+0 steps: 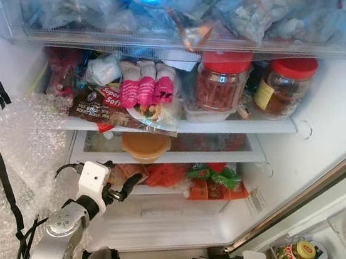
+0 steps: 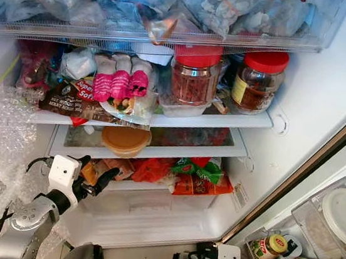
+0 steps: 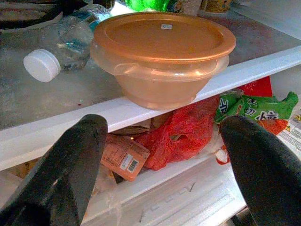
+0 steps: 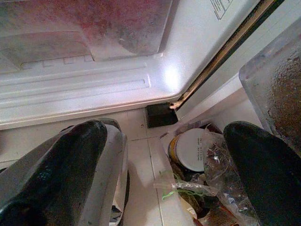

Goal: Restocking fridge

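Observation:
The fridge stands open before me. An orange lidded bowl [image 1: 145, 145] sits at the front edge of the middle glass shelf [image 3: 56, 101], with a clear water bottle [image 3: 61, 47] lying on its side beside it. My left gripper [image 1: 119, 183] hovers just below and in front of that bowl, open with nothing between its fingers [image 3: 70, 165]. On the shelf under it lie a red bag [image 3: 181, 136] and a green snack packet [image 3: 256, 110]. My right gripper [image 4: 164, 174] hangs low by the fridge's bottom corner, open and empty.
Two red-lidded jars [image 1: 222, 79] and pink-labelled packs [image 1: 146, 88] crowd the upper shelf under a full clear drawer [image 1: 174, 16]. Bubble wrap [image 1: 11, 160] hangs at the left. The door bin [image 2: 310, 247] at right holds small jars and packets.

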You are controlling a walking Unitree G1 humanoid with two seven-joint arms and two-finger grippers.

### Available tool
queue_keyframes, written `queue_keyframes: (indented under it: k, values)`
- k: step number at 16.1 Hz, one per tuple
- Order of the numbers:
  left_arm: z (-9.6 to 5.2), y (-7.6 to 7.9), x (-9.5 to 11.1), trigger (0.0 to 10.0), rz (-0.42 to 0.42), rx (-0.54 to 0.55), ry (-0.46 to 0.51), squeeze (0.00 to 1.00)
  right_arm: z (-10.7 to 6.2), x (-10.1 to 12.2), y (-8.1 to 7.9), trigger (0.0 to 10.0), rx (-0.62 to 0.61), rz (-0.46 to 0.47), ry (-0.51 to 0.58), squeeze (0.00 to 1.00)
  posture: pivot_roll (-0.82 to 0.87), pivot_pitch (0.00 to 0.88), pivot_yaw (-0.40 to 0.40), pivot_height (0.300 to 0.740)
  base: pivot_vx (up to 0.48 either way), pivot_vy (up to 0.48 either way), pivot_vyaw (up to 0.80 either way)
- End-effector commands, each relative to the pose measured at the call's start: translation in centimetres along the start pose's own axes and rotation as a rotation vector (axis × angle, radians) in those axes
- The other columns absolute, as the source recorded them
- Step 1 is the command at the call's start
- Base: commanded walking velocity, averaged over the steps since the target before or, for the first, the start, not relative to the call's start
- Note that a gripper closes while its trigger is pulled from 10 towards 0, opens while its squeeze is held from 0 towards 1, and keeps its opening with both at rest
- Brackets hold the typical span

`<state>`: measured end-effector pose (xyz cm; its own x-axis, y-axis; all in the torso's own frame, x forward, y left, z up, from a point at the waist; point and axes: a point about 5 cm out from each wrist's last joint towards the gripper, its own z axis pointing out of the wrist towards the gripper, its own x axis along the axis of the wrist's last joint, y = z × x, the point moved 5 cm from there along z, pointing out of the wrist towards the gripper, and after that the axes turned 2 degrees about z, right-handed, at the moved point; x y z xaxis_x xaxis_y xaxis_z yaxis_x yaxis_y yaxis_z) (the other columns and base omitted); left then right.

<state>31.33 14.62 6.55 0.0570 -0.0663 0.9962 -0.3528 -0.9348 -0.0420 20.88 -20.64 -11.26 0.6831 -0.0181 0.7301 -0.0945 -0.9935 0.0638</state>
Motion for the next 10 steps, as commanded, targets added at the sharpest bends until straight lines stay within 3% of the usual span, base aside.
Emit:
queue_keyframes:
  k: [1, 10]
  values:
    - [-0.07, -0.23, -0.06, 10.0, -0.002, 0.012, -0.001, 0.0, -0.25, -0.88, 0.26, 10.0, -0.009, 0.005, -0.031, 0.0, -0.18, 0.069, -0.009, 0.64, 0.0, 0.0, 0.0]
    - [-0.07, -0.23, -0.06, 10.0, -0.002, 0.012, -0.001, 0.0, -0.25, -0.88, 0.26, 10.0, -0.009, 0.005, -0.031, 0.0, -0.18, 0.069, -0.009, 0.64, 0.0, 0.0, 0.0]
